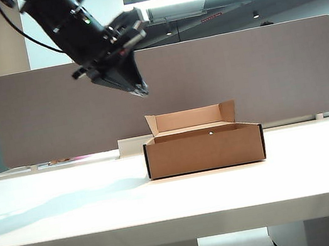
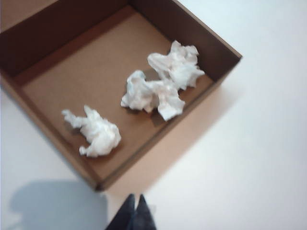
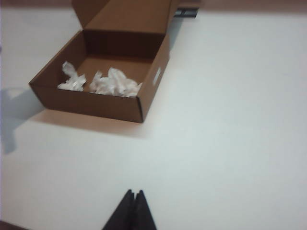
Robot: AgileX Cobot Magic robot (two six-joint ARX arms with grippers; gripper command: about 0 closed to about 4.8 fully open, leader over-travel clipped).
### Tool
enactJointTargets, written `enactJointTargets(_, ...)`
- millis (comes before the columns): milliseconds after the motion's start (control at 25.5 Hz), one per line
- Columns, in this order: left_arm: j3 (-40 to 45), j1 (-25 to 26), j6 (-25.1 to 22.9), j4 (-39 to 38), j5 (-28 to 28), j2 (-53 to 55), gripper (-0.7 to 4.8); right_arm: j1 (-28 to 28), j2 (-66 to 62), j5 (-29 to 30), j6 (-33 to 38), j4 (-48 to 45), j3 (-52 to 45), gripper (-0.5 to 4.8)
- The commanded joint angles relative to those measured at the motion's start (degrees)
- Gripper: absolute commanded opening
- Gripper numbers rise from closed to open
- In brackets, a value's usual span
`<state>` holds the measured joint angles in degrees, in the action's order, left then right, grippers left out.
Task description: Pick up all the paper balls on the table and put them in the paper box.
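Observation:
Three crumpled white paper balls lie inside the brown paper box: one alone, and two close together near a side wall. In the right wrist view the same balls show over the box wall. My left gripper hangs high above the table, up and left of the box, pointing down; its fingertips are almost together with nothing to be seen between them. My right gripper is shut and empty, over bare table well back from the box; it is out of the exterior view.
The box has an upright rear flap. A grey divider panel runs along the back of the white table. A flat white object lies behind the box. My left arm's shadow falls left of the box.

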<state>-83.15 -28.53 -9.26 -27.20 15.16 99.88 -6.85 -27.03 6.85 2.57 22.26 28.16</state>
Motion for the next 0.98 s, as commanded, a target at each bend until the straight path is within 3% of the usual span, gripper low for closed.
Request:
enactJointTargets(39, 3.37, 0.02, -0.17, 1.16, -0.46, -3.48, -0.03, 0.02, 7.50, -2.29, 2.03, -0.76, -4.42, -0.08)
enactJointTargets(275, 13.18, 0.00, 1.11, 4.76, -2.49, -13.51, -0.04, -0.04, 21.09, -8.68, 4.98, -1.25, -9.99, -0.08)
enactJointTargets(864, 26.86, 0.00, 2.38, 6.60, -2.60, -33.18, -0.04, -0.09, 27.04, -9.97, 4.96, -3.39, -17.68, -0.08)
enactJointTargets(982, 28.98, 0.00, 2.40, 6.19, -4.85, -38.21, -0.04, -0.04, 27.04, -10.01, 4.70, -6.69, -20.59, -0.08)
